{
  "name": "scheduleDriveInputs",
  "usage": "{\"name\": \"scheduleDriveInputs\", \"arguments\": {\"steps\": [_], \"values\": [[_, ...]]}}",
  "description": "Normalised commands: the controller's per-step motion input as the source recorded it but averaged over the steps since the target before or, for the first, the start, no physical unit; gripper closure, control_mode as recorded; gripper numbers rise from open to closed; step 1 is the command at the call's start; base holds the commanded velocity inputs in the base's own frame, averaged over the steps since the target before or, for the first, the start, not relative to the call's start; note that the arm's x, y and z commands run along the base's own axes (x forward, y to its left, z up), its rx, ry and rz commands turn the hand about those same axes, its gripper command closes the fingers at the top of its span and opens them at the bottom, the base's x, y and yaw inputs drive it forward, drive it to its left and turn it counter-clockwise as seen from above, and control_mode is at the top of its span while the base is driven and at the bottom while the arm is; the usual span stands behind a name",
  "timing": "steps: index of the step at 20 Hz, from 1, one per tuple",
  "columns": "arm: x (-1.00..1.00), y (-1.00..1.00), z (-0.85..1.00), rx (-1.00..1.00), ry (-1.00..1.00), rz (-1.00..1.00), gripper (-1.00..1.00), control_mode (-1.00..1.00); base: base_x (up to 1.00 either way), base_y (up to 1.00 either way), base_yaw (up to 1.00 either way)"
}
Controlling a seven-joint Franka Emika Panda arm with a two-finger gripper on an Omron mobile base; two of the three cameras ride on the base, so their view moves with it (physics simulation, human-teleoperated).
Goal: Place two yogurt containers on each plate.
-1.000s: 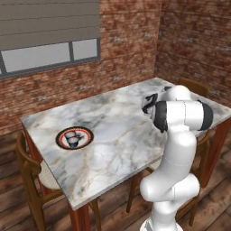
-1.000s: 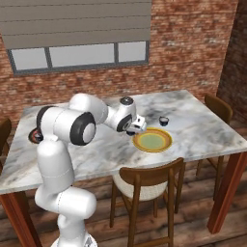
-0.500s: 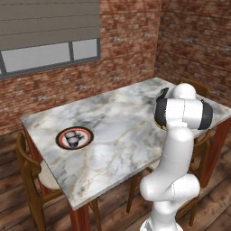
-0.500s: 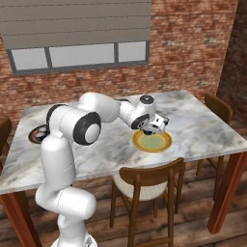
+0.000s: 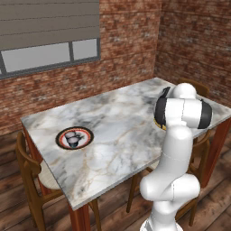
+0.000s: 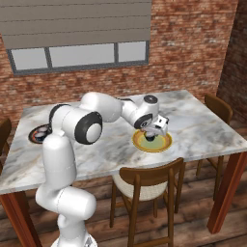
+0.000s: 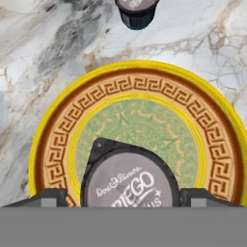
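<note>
The yellow-orange plate (image 7: 58,140) with a greenish centre lies on the marble table, also seen from the right base as the same plate (image 6: 164,144). My gripper (image 7: 123,198) hangs low over its near half, open around a dark yogurt container (image 7: 129,182) with a pale lettered lid; whether the cup touches the plate I cannot tell. From the right base view the gripper (image 6: 153,134) sits right over the plate. Another yogurt container (image 7: 137,12) stands on the table just beyond the plate's far rim. The red-rimmed plate (image 5: 62,133) at the table's left carries two yogurt containers (image 5: 74,137).
The marble table (image 6: 202,130) ends close to the yellow plate's near side. A wooden chair (image 6: 149,181) is tucked in right below that edge, another chair (image 6: 218,107) stands at the right end, and one chair (image 5: 27,168) at the left end.
My arm has swung right with the yogurt container, from beside the yellow plate to above it, and has come down lower over the plate.
</note>
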Motion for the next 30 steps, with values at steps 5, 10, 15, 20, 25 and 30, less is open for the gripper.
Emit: {"name": "scheduleDriveInputs", "arguments": {"steps": [5,10,15,20,25,30], "values": [[0.0,0.54,0.04,0.0,0.07,0.0,-1.0,-1.0,0.0,0.0,0.0],[-0.73,0.98,0.2,0.0,0.05,0.0,-1.0,-1.0,0.0,0.0,0.0],[-1.0,0.94,-0.01,-0.06,0.01,0.07,-1.0,-1.0,0.0,0.0,0.0],[-0.2,0.12,-0.02,-0.01,0.0,0.03,-1.0,1.0,-0.8,0.1,0.12],[0.0,0.0,0.0,0.0,0.0,0.0,-1.0,1.0,-0.93,-0.85,0.07],[0.0,0.0,0.0,0.0,0.0,0.0,-1.0,1.0,-0.26,-1.0,0.0]]}}
